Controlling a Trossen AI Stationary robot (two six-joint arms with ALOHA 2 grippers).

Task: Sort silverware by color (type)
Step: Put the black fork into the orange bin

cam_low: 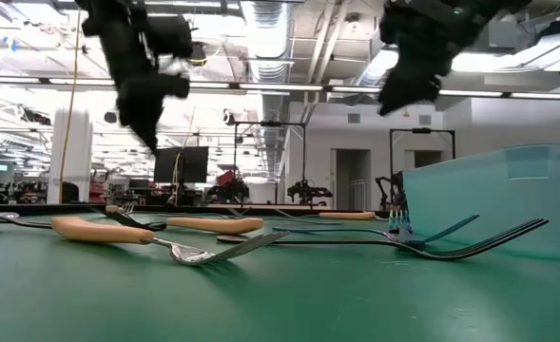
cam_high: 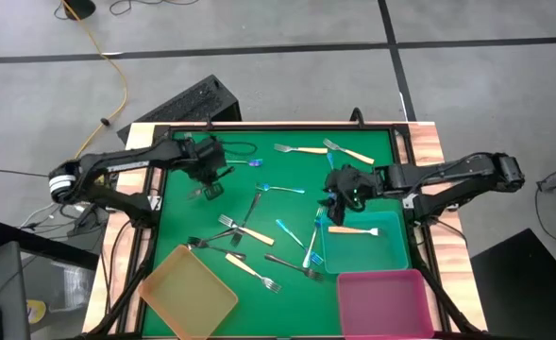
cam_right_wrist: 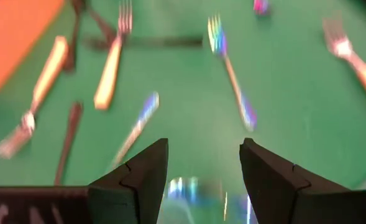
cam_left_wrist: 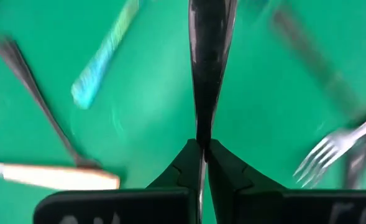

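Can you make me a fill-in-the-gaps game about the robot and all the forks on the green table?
1. The left gripper is shut on a dark ____.
2. The right gripper has its fingers ____ and holds nothing.
3. The cream-handled fork lies inside the ____ tray.
4. The pink tray has ____ forks in it.

Missing words: fork; open; teal; no

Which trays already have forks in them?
Only the teal tray: a tan-handled fork lies inside. The yellow tray and pink tray look empty.
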